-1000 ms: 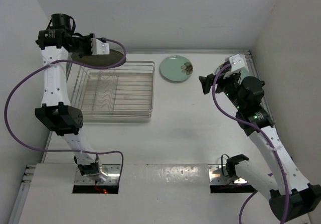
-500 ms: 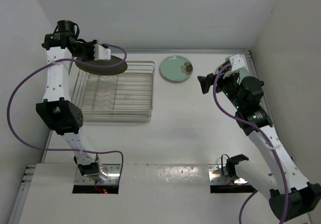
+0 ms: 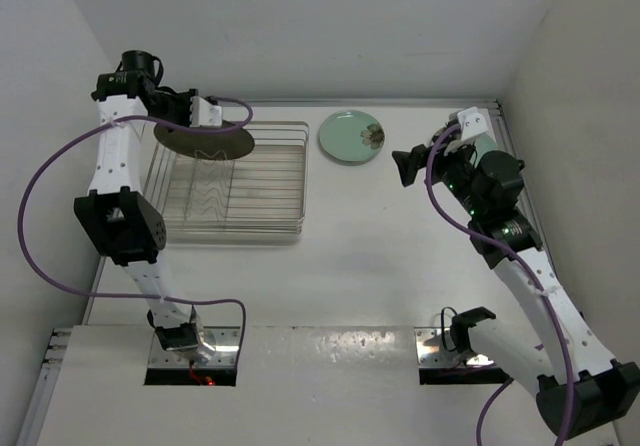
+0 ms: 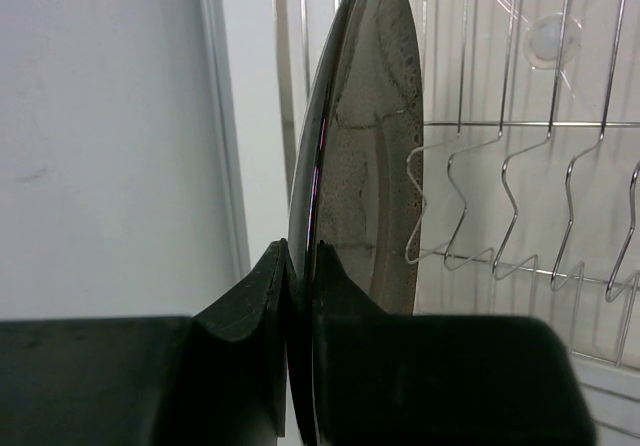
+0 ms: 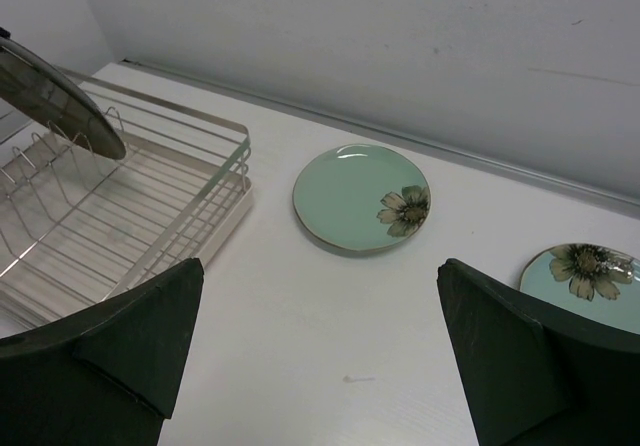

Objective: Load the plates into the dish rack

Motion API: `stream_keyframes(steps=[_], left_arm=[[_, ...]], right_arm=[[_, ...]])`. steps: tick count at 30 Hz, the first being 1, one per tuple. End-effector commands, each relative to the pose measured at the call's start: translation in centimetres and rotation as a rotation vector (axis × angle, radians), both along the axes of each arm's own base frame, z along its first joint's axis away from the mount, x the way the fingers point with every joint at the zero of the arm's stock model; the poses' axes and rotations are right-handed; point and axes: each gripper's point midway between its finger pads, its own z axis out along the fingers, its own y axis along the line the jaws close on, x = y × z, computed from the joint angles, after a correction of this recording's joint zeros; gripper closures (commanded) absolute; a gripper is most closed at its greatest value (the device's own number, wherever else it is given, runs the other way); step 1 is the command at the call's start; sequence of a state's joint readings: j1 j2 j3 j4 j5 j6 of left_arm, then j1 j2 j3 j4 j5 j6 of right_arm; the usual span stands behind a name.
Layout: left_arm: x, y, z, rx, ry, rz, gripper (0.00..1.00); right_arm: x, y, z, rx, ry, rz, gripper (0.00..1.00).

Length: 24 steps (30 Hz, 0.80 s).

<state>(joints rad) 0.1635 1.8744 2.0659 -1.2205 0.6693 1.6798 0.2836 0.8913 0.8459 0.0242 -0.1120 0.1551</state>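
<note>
The left gripper is clamped tight on the rim of the dark brown plate, one finger on each face, and its wrist camera sees the plate almost edge-on, glossy, with the wavy dividers mirrored in its surface. The top view shows what that close view cannot: the plate hangs over the far left corner of the dish rack, tilted so that it reads as a flattened oval, with the left arm reaching up along the rack's left side. The plate's lower edge is down among the wires, though neither view settles whether it touches them. The right wrist view catches the same plate from across the table, slanting at the rack's far end. The right gripper stands spread wide with nothing between its fingers, raised over the table on the right, well apart from the rack. Between its fingers that camera shows one mint-green plate lying flat near the back wall, just beside the rack's far right corner, flower mark toward the right. A second mint-green plate lies flat further right, cut off by the picture's edge; in the top view it is partly hidden behind the right arm, so only some of it appears there.
</note>
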Motion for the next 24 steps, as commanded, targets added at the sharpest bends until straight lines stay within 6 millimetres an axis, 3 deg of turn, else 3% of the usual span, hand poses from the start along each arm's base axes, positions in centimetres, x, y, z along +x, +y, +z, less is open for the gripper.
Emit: stream_keyframes(steps=[1, 4, 7, 10, 11, 18, 22, 24], left_arm=[[3.7, 0.1, 5.1, 0.038, -0.31, -0.097, 1.0], [4.5, 0.3, 4.9, 0.031, -0.32, -0.085, 1.0], [5.5, 0.5, 4.4, 0.013, -0.323, -0.062, 0.91], [6.0, 1.1, 4.3, 0.001, -0.33, -0.034, 0.76], [6.4, 1.2, 4.8, 0.001, -0.353, -0.03, 0.64], [7.6, 1.5, 5.3, -0.036, -0.39, 0.015, 0.4], [7.6, 1.5, 5.4, -0.065, -0.372, 0.042, 0.35], [7.3, 1.3, 7.4, -0.085, -0.4, 0.05, 0.32]], right_arm=[[0.2, 0.5, 2.1, 0.038, -0.056, 0.02, 0.01], [0.2, 0.7, 2.0, 0.044, -0.048, 0.027, 0.01], [0.4, 0.9, 2.0, 0.054, -0.039, 0.035, 0.01], [0.3, 1.0, 2.0, 0.062, -0.037, 0.04, 0.01], [0.3, 1.1, 1.9, 0.062, -0.032, 0.042, 0.01], [0.6, 1.4, 1.7, 0.073, -0.022, 0.047, 0.01], [1.1, 1.2, 1.4, 0.08, 0.009, 0.03, 0.01], [2.1, 0.6, -0.7, 0.068, 0.095, -0.03, 0.01]])
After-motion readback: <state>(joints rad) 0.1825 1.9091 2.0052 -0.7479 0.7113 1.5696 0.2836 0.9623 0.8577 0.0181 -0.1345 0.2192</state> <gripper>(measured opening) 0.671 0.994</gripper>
